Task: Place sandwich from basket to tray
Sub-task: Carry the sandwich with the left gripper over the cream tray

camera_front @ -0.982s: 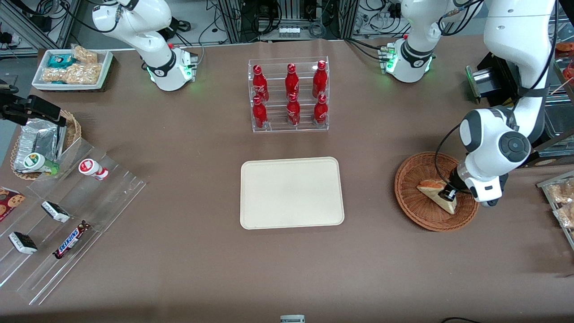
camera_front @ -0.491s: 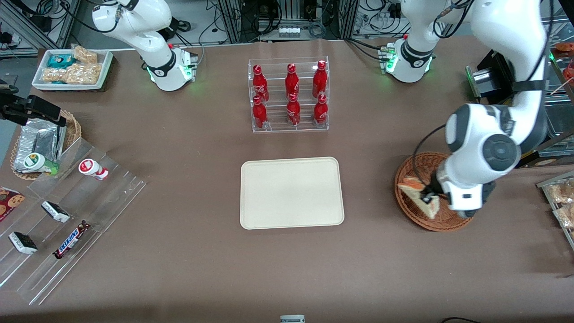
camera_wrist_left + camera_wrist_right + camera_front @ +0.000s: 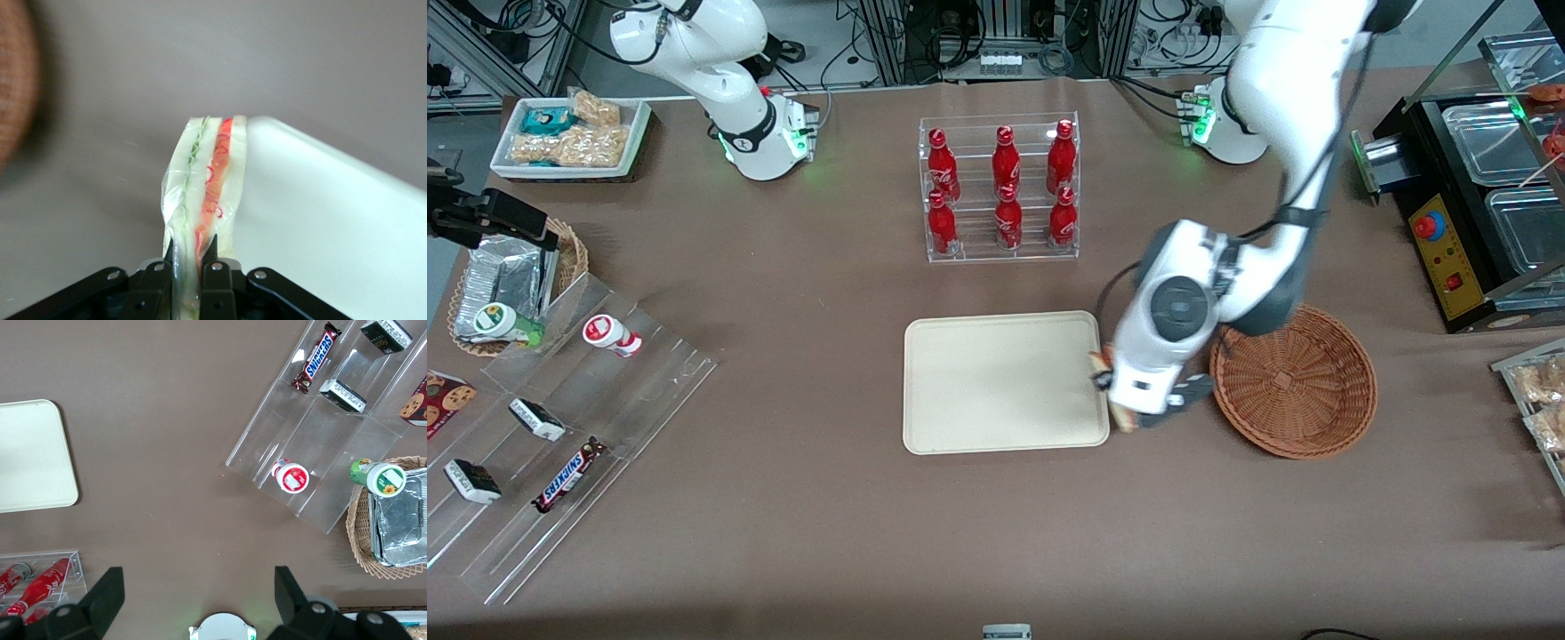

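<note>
My left gripper (image 3: 1110, 391) is shut on the sandwich (image 3: 203, 193), a pale wedge with green and orange-red layers, held in the air. In the front view the gripper is over the tray's edge nearest the basket, and only bits of the sandwich (image 3: 1100, 362) show past the wrist. The cream-beige tray (image 3: 996, 382) lies flat at the table's middle; its rounded corner (image 3: 333, 200) shows in the left wrist view under the sandwich. The reddish-brown wicker basket (image 3: 1294, 382) sits beside the tray toward the working arm's end, with nothing in it.
A clear rack of red bottles (image 3: 1000, 191) stands farther from the camera than the tray. Clear stepped shelves (image 3: 560, 427) with snacks, a small wicker basket (image 3: 511, 284) and a white tub (image 3: 569, 138) lie toward the parked arm's end. A black machine (image 3: 1458, 204) stands near the basket.
The gripper has lifted the sandwich out of the basket and carried it sideways to the tray's edge nearest the basket. The basket now holds nothing.
</note>
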Robot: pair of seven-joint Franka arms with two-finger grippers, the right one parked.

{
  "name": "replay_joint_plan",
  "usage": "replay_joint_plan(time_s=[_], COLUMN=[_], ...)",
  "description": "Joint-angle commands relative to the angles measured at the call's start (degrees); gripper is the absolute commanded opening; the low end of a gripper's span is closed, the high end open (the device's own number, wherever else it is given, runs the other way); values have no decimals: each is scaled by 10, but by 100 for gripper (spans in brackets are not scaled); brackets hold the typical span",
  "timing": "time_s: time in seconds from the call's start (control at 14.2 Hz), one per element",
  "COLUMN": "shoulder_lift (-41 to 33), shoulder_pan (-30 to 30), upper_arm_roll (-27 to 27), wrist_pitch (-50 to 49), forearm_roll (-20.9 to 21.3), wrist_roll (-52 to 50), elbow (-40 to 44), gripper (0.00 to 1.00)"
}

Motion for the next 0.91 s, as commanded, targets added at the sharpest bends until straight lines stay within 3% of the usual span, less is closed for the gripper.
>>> replay_joint_plan(time_s=[0.0, 0.56, 0.7, 0.84], shoulder_lift=[67, 114, 124, 127], shoulder_pan=[-45, -118, -128, -129], upper_arm_roll=[4, 4, 4, 5], wrist_pitch=[-3, 73, 85, 104], forearm_roll=[-3, -3, -2, 1], wrist_roll=[39, 35, 34, 26], elbow=[93, 112, 111, 111], gripper=[9, 10, 18, 75])
